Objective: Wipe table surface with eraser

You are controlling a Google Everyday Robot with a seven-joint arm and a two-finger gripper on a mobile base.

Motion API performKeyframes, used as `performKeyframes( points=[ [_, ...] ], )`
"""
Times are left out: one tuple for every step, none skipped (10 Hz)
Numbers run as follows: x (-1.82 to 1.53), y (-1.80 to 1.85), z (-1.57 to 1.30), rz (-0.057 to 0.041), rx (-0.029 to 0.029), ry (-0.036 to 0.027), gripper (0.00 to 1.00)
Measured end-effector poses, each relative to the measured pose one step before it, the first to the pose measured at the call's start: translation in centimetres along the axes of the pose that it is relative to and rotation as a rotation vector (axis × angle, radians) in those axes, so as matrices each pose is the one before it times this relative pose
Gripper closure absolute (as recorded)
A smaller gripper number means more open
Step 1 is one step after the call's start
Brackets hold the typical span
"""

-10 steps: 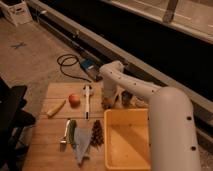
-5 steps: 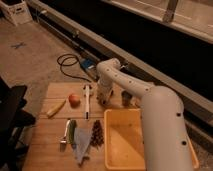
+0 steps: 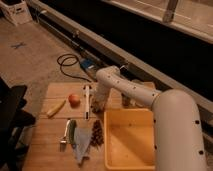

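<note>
The table surface [image 3: 50, 125] is a light-brown plank top filling the lower left of the camera view. My arm comes in from the lower right, bends at a white elbow above the table's far edge and drops down. The gripper [image 3: 97, 106] sits low on the table, just right of a long white-handled tool [image 3: 86, 100] and behind the yellow tub's far left corner. The eraser is hidden; the spot under the gripper does not show.
A yellow plastic tub [image 3: 114, 150] takes up the table's right part. An orange-red round fruit [image 3: 74, 100] and a banana [image 3: 56, 107] lie at the left. A pine cone [image 3: 96, 132], a grey cloth [image 3: 81, 144] and a small utensil [image 3: 65, 136] lie in front. A dark object [image 3: 125, 101] stands behind the arm.
The upper arm has stayed in about the same place and fills about as much of the right side. The gripper has stayed low beside the white-handled tool.
</note>
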Motion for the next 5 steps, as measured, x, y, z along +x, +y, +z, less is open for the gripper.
performKeyframes(
  points=[
    [-0.540,0.722,-0.067,0.00599,-0.02358,-0.00548,1.00],
    [-0.111,1.112,-0.198,0.01468,-0.03353,0.00320,1.00],
    [0.700,1.253,-0.349,0.01730,-0.03349,0.01408,1.00],
    [1.342,1.350,-0.555,0.02246,-0.03799,0.02511,1.00],
    [1.755,0.686,-0.456,0.01718,-0.03232,0.02963,1.00]
  ],
)
